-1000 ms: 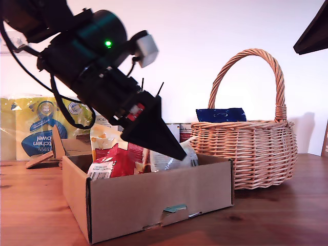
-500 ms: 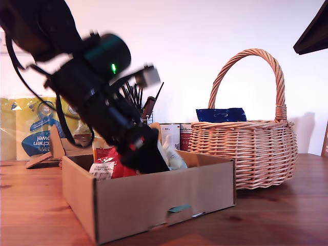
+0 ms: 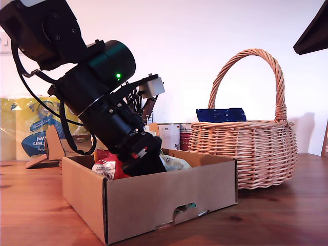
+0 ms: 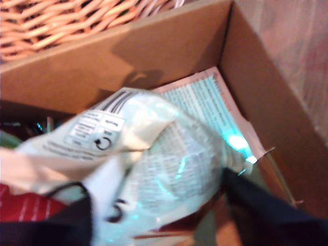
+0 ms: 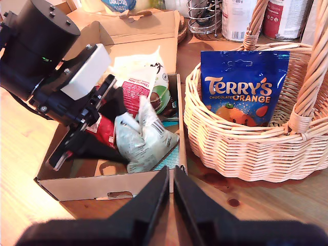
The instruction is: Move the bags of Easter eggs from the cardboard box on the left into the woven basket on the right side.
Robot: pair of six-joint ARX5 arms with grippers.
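My first hand (image 5: pixel 110 154) is down inside the cardboard box (image 3: pixel 169 197), fingers (image 4: pixel 266 205) spread apart on either side of a pale green bag (image 4: pixel 169 159). Whether the fingers actually press it, I cannot tell; the first wrist view is blurred. The bag is crumpled, its printed back up, barcode showing. A flat pink-edged bag (image 4: pixel 220 110) lies under it, against the box wall ahead of the hand.

Behind the hand in the box: a red bag (image 5: pixel 105 130), and past it a white bag with red print and a pictured egg (image 5: pixel 141 84). In the exterior view the red bag (image 3: pixel 105 166) shows just above the box rim, beside the arm.

The woven basket (image 3: pixel 246 154) stands on the tabletop (image 3: pixel 282 215) just beyond the box, on the side the hand's fingers point toward. A blue Terry's bag (image 5: pixel 236 87) stands upright inside it, leaning on the far rim.

My second hand (image 5: pixel 170 205) hangs above the tabletop in front of the box, well apart from my first hand, fingers pressed together, nothing between them.

A kitchen towel pack (image 3: pixel 31 130) and tins (image 3: pixel 174 136) stand behind the box.
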